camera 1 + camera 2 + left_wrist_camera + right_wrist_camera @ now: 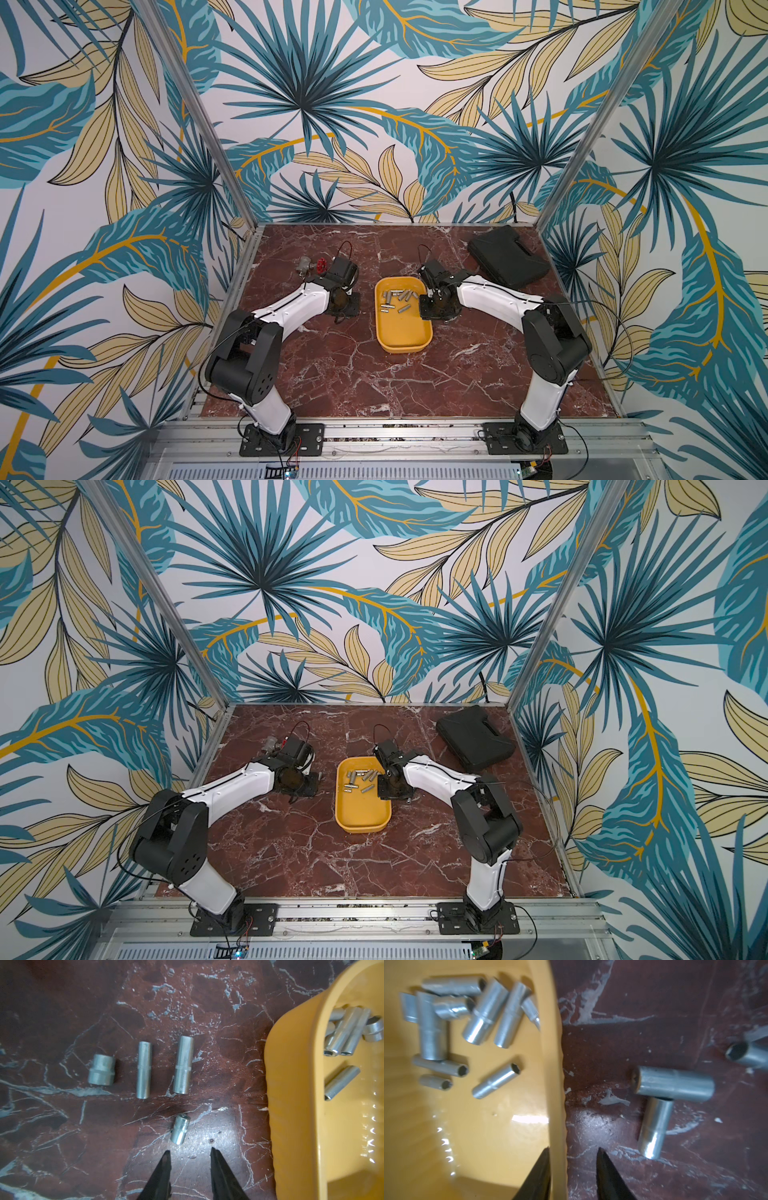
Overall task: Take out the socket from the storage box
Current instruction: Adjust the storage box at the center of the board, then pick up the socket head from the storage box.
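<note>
A yellow tray (403, 334) sits mid-table between two robot arms, with loose metal sockets (483, 1016) heaped at its far end. Other sockets (144, 1070) lie on the marble table (332, 374) to its left and right. The left claw (190, 1152) is apart and empty. The right claw (573, 1150) is apart and empty over the tray's right rim.

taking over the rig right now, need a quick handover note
Grippers: left gripper is open and empty, low over the table. The right gripper is open and empty, over the rim of the storage box.
Done: four sockets lie on the table on the left arm's side, and three sockets on the right arm's side.
Left: several sockets lie in the box, to be taken out.
</note>
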Robot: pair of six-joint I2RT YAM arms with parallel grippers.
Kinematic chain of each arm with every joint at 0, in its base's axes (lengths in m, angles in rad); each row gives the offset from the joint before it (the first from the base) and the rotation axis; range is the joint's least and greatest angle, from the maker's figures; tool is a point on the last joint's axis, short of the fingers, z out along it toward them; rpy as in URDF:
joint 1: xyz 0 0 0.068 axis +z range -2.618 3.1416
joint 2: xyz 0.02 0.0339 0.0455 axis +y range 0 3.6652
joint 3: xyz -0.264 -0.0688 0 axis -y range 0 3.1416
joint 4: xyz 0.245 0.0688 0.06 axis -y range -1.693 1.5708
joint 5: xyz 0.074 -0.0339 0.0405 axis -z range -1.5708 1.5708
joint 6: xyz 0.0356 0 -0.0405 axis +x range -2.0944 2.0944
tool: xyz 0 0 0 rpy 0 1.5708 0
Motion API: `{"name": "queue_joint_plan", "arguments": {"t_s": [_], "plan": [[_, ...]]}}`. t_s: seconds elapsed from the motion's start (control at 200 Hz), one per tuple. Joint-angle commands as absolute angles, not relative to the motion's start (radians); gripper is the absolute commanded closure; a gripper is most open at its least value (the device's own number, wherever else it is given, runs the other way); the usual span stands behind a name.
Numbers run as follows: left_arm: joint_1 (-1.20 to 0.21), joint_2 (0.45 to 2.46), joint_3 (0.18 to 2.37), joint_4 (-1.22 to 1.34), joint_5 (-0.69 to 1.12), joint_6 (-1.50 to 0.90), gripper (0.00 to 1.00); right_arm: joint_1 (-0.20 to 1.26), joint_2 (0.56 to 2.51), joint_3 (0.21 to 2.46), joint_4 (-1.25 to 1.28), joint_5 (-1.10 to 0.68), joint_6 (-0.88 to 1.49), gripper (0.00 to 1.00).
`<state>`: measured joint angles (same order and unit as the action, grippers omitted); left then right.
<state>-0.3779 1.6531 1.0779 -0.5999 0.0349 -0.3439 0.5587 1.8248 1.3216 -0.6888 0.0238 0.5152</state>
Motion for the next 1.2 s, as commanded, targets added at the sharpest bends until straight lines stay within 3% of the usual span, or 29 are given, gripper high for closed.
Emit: {"name": "queue_joint_plan", "arguments": {"t_s": [0.0, 0.601, 0.982, 1.197], "plan": [[-0.37, 1.651, 1.121, -0.615, 0.032, -0.327, 0.65, 0.56, 1.77, 1.395, -0.75, 0.048, 0.468, 0.62], [-0.37, 1.627, 1.081, -0.609, 0.023, -0.345, 0.64, 0.617, 1.956, 1.475, -0.721, -0.111, 0.544, 0.62], [-0.371, 1.636, 1.083, -0.602, 0.038, -0.344, 0.64, 0.642, 1.976, 1.437, -0.72, -0.104, 0.545, 0.62], [-0.371, 1.631, 1.088, -0.611, 0.031, -0.34, 0.64, 0.641, 2.051, 1.561, -0.726, -0.096, 0.472, 0.62]]}}
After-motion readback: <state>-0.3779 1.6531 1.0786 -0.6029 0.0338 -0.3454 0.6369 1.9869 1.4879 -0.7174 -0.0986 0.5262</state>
